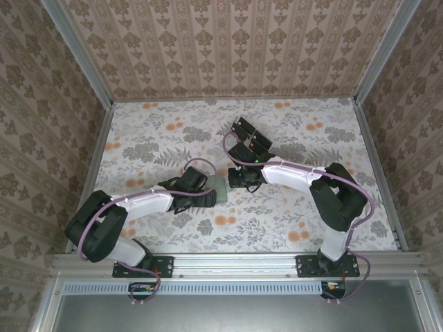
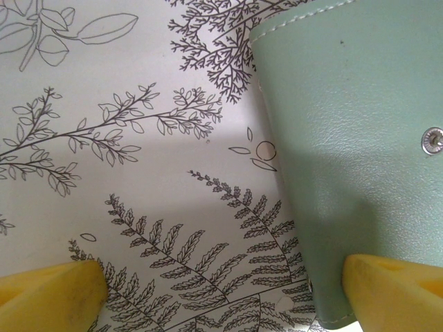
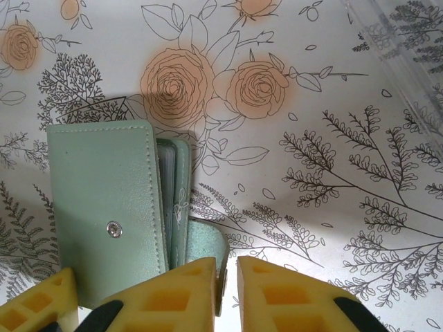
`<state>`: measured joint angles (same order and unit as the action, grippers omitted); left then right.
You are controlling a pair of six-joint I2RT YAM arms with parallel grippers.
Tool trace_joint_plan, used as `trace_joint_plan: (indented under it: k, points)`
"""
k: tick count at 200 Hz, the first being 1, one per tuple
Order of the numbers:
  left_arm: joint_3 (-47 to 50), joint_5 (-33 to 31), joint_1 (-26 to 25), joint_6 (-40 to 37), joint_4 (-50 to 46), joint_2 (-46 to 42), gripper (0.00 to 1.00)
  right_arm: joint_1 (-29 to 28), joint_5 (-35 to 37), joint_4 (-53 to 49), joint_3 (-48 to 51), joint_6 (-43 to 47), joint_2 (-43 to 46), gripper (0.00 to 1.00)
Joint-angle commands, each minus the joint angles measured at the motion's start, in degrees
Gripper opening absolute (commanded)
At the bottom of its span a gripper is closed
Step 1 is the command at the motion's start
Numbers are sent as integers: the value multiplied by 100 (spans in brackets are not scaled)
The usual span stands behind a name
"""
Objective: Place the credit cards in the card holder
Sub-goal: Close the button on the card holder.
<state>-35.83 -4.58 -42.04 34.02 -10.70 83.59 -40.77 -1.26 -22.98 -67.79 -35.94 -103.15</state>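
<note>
The card holder point(image 3: 104, 200), a pale sage-green wallet with a metal snap point(image 3: 113, 229), lies flat on the floral table in the middle point(image 1: 220, 189). Its small closing flap point(image 3: 208, 249) sticks out to the side. My right gripper point(image 3: 230, 294) is nearly shut with that flap's edge between its yellow fingers. My left gripper point(image 2: 221, 301) stands wide open over the wallet's other edge point(image 2: 346, 138), and one fingertip point(image 2: 394, 290) rests on the green cover. The black credit cards point(image 1: 250, 138) lie just beyond the right gripper point(image 1: 241, 180), apart from the wallet.
A clear plastic tray point(image 3: 408, 62) lies to the right of the wallet, and the black cards sit at it. Patterned walls close in the table point(image 1: 173, 138) at the back and on both sides. Metal rails run along the table's side edges.
</note>
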Motion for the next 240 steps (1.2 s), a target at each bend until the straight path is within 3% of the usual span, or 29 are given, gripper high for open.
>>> trace_joint_plan:
  k: [1,26,51,240]
  points:
    - [270,105,59,8,-63,512,100,-35,16,-128,-112,24,-55,16]
    - [274,98,58,0,-72,509,100,-29,13,-106,-60,17,4,12]
    - [274,89,62,-5,-81,513,100,-40,-8,-59,13,-1,69,17]
    - [278,82,51,27,-77,527,100,-95,-33,107,286,-97,442,19]
